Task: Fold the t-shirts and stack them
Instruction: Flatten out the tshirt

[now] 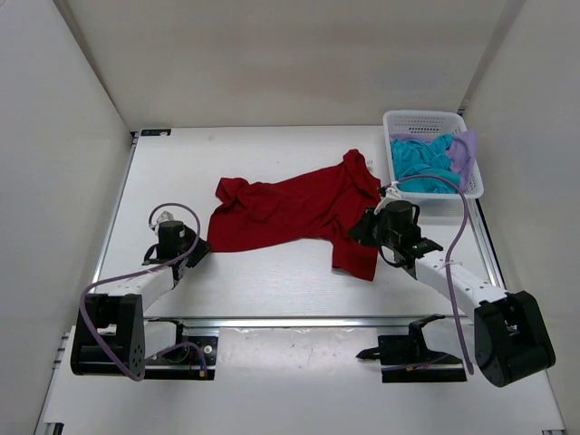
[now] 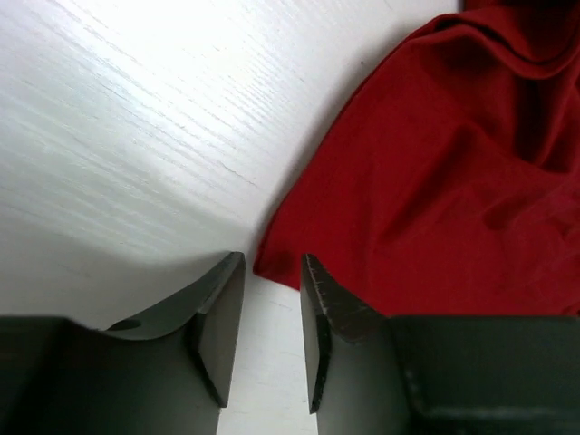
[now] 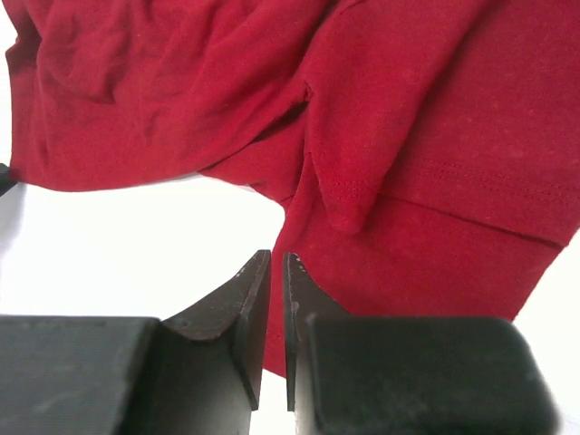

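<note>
The red shirt (image 1: pixel 290 213) lies crumpled and unfolded on the table (image 1: pixel 272 290). Its long axis runs side to side, the right end tilted away toward the basket (image 1: pixel 426 116). That basket stands just beyond the shirt's far right end and holds the teal shirt (image 1: pixel 421 159) and the lavender shirt (image 1: pixel 462 149).

The left gripper (image 2: pixel 272 261) sits at the shirt's near left corner. Its jaws are parted by a modest gap and hold nothing. The cloth's corner lies between the fingertips (so closing the jaws should catch the hem).

The right gripper (image 3: pixel 277 257) is over the shirt's near right part, close to a stitched hem. Its jaws are drawn almost together, with only a slit between them. No cloth is nipped there.

Each arm is nearest its own end of the shirt, which suits pulling the shirt flat along its length.

The white table looks smooth, so the cloth should slide easily when dragged. There is bare table on the near, far and left sides of the shirt, enough room to spread it. On the right, the basket crowds the collar end.
</note>
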